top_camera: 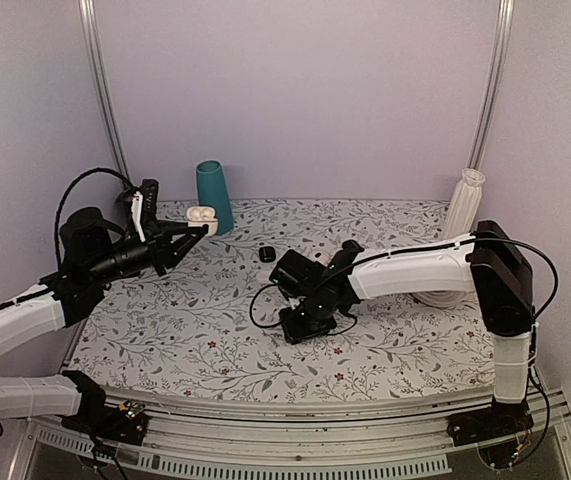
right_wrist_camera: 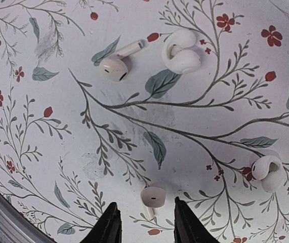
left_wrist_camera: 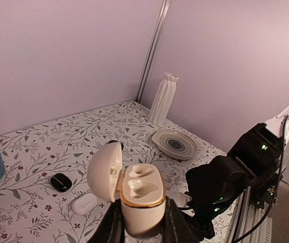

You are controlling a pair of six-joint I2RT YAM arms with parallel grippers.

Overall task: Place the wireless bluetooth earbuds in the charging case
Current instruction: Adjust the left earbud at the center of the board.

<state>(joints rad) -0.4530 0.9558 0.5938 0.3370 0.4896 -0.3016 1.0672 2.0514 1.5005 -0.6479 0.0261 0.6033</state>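
Holding: I see the charging case (left_wrist_camera: 143, 197), lid open, clamped in the left gripper (left_wrist_camera: 141, 225), raised above the table (top_camera: 385, 345).
Earbuds: one earbud (right_wrist_camera: 153, 196) lies on the table just ahead of my right gripper (right_wrist_camera: 145, 225); three other earbuds lie farther off.
Right fingers: apart, gripping nothing.
Nearby: teal cup (top_camera: 213, 195) behind the case.

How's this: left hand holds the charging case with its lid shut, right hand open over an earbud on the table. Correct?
No. The charging case lid is open, not shut; the left wrist view shows it. Left hand holds it, right hand open over an earbud on the table.
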